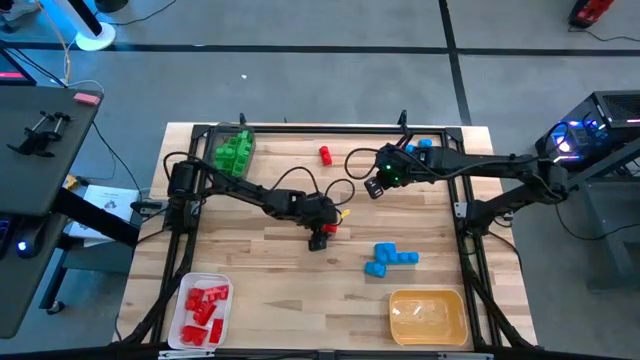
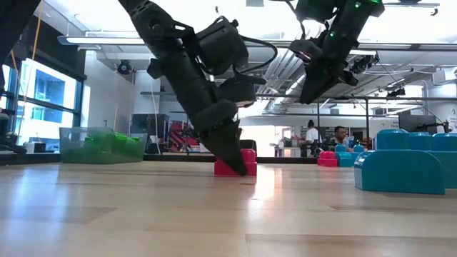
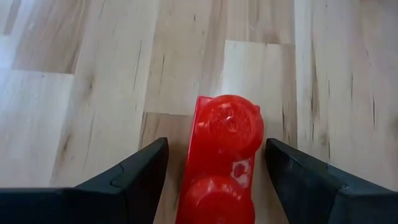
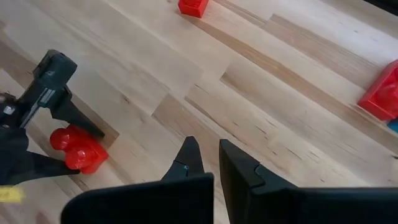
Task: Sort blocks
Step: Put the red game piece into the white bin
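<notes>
Left gripper (image 1: 322, 238) is down at the tabletop near the middle of the table, fingers (image 3: 134, 180) spread wide, straddling a red two-stud block (image 3: 224, 155). Visible gap on both sides between fingers and block in the left wrist view, so no contact there; block sits flat on the wood. Low view shows the same: fingertip at the table surface right at the red block (image 2: 237, 163).

Right gripper (image 1: 378, 186) hangs above the table, right of centre and toward the far side, fingers pressed together, holding nothing. Its wrist view looks down on the left gripper (image 4: 43, 118) with the red block (image 4: 78, 148) between that gripper's fingers.

Other blocks: one loose red block (image 1: 325, 154) near the far edge, centre. Blue cluster (image 1: 392, 257) on the table right of centre, nearer side. More blue blocks (image 1: 421, 146) at the far right, partly hidden by the right arm. Green blocks (image 1: 235, 150) fill the tray at the far left corner. Red blocks (image 1: 205, 309) lie in the white tray (image 1: 226, 318) at the near left. Yellow tray (image 1: 428, 317) at the near right; contents cannot be made out.
</notes>
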Action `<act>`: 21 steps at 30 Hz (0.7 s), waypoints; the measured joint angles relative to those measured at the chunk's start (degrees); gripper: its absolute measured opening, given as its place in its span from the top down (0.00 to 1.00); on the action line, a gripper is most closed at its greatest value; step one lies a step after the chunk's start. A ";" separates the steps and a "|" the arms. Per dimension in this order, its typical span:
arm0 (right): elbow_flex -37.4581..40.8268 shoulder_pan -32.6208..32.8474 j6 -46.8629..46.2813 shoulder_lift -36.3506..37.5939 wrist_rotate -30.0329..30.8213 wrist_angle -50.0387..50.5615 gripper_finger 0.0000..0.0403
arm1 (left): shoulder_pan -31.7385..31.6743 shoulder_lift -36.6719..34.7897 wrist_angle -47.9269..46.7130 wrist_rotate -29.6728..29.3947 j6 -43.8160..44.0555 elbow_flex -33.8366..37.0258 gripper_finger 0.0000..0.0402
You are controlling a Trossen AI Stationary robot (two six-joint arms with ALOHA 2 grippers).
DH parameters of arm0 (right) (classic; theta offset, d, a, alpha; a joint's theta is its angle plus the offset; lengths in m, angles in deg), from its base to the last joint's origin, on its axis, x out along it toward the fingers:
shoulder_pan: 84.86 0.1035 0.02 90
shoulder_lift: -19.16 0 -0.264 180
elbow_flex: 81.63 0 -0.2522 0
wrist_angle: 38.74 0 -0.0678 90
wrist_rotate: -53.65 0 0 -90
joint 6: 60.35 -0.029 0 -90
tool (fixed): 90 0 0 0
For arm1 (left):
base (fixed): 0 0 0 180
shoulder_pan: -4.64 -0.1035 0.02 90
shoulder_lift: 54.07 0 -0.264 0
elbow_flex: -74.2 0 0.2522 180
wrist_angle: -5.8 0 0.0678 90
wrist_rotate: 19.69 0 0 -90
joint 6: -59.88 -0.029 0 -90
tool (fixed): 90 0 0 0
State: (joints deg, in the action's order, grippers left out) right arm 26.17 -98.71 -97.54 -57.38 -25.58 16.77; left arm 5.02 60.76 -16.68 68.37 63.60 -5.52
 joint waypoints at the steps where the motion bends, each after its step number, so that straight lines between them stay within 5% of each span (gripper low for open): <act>1: 0.00 0.00 0.04 0.00 0.02 -0.06 1.00 | 0.00 0.00 -0.32 0.01 -0.56 -0.01 0.36; 6: 0.00 0.00 -0.11 -0.02 0.06 -0.23 1.00 | 0.00 -0.17 0.66 0.22 -2.74 0.13 0.40; 13: 0.00 0.00 0.13 -0.02 0.29 -0.39 1.00 | -0.23 -2.37 0.82 0.27 -1.31 0.35 0.76; 21: 0.02 -0.09 1.81 -0.03 1.19 -0.47 1.00 | -5.79 -21.98 -12.69 -0.24 -5.15 0.29 0.76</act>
State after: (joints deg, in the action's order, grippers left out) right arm 26.19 -98.79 -95.73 -57.41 -24.40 16.30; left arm -0.78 38.78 -29.37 68.14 58.45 -5.23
